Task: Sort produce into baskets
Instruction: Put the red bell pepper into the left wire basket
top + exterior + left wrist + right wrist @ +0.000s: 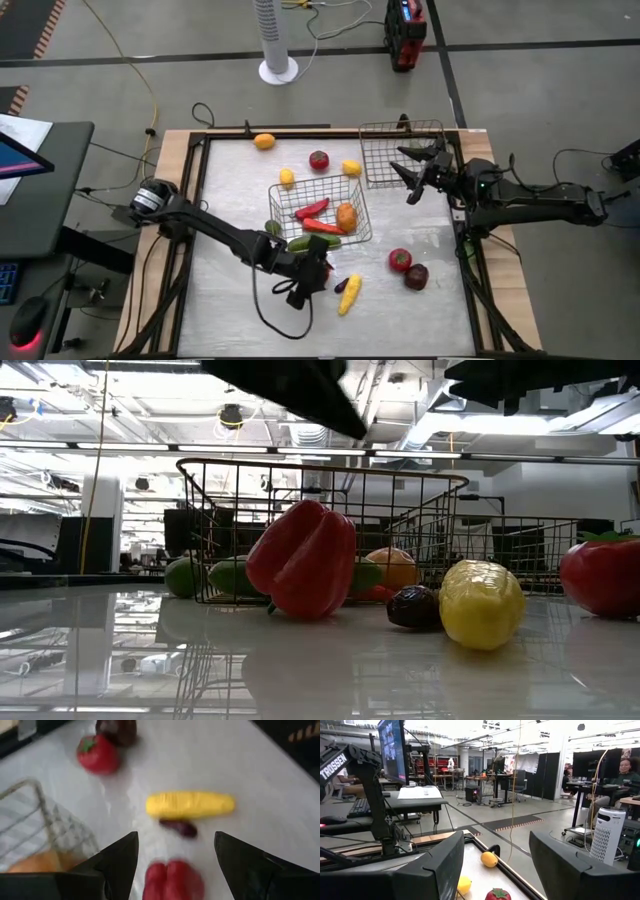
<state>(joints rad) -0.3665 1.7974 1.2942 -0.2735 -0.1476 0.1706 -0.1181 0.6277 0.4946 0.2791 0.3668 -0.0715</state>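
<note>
Left hand (172,857), fingers spread, hangs right over the glossy red toy pepper (172,881) on the worktop (420,310), just outside the near silver wire-mesh basket (355,205). The pepper's long axis points away between the fingers, toward the yellow corn cob (190,804). Right hand (412,172), partly open and empty, waits well apart by the far basket (400,130).

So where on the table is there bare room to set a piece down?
Free: the near-left corner of the table, and the far-left strip between the orange piece and the centre basket. Crowded: near the left gripper, with the corn and red pepper, and around the tomato.
</note>
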